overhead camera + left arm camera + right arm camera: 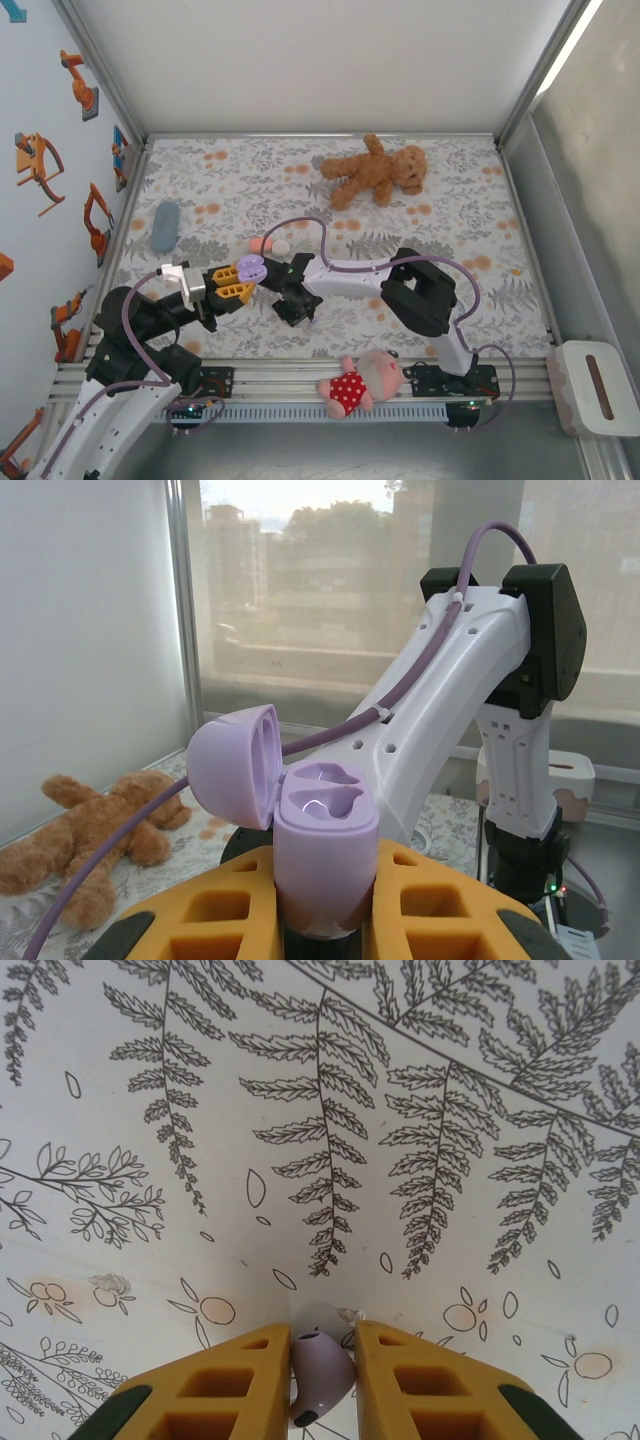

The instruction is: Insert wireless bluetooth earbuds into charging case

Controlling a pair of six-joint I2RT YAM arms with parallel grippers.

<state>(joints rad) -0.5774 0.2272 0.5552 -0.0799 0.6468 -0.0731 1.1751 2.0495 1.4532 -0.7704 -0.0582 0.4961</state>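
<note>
**Operator:** What does the top view give me?

**Spotter:** Your left gripper (238, 282) is clamped on the open lilac case (250, 267), above the front part of the cloth (450, 200). Your right gripper (292, 303) points down at the cloth just beside it, on its right. Behind them lie a coral case (260, 244) and a white case (283, 246), side by side. A teddy (375, 172) lies well back and a grey-blue pouch (165, 226) is off to the left. A pink doll (360, 385) rests on the front rail.

**Operator:** And my left wrist?

**Spotter:** You see the lilac case (325, 820) standing upright between the yellow fingers (440, 900), which press on both its sides. Its lid is hinged open to the left, and two glossy hollows in the base face up. The white right arm (450, 700) rises close behind the case. A purple cable (150, 820) runs past the lid. The teddy (90, 840) lies low on the left.

**Operator:** Right wrist?

**Spotter:** Your right gripper (322, 1355) is closing its fingers on the earbud (322, 1380). The earbud is small, lilac and rounded, with a dark tip at its lower end. It sits low between the pads over the fern-print cloth (320, 1110). I cannot tell whether it touches the cloth.
</note>
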